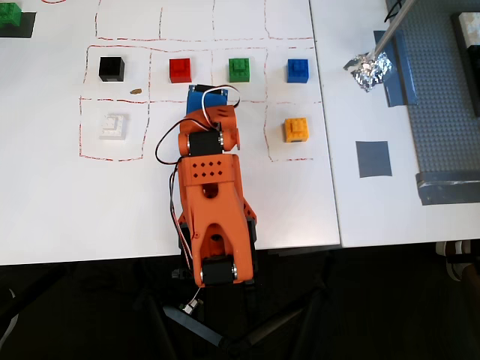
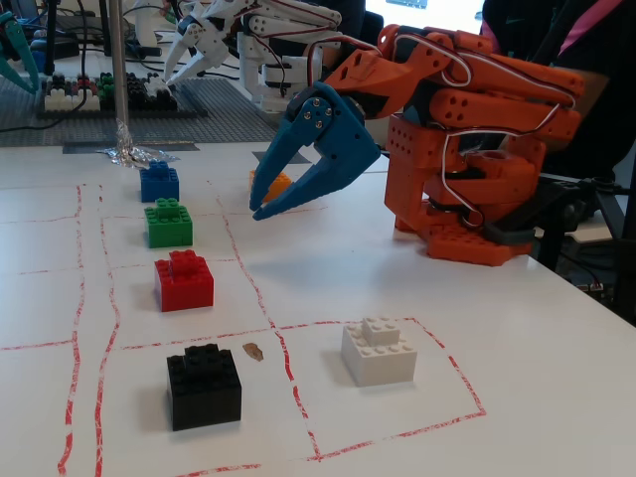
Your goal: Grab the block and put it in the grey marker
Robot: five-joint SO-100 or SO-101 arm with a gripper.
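Overhead view first: orange arm (image 1: 214, 202) folded over the white sheet (image 1: 60, 217), blue gripper (image 1: 208, 96) poking out near the row of bricks, empty. Confirmed in the fixed view: gripper (image 2: 270, 205) with jaws shut, tips angled down and hanging clear above the sheet, pinching nothing. Block (image 1: 296, 130) sitting alone in its own red-outlined cell, right of the arm in the overhead view, just below the blue brick (image 1: 298, 70); in the fixed view only an orange sliver of the block (image 2: 279, 182) peeking out behind the blue jaws. Grey marker (image 1: 373, 159) lying flat on the bare table past the sheet's right edge, well apart from the block, near the long tape strip (image 1: 402, 75) and the studded baseplate (image 1: 450, 105). Bricks spaced one per cell, likely to leave room for open jaws to drop around any one without knocking a neighbour: red brick (image 1: 181, 70), green brick (image 1: 240, 70), black brick (image 1: 112, 69), white brick (image 1: 113, 126). Jaws shut, yet to open for a grasp. Judged stage: grasp not yet begun; next likely a swing right and a descent over the block.
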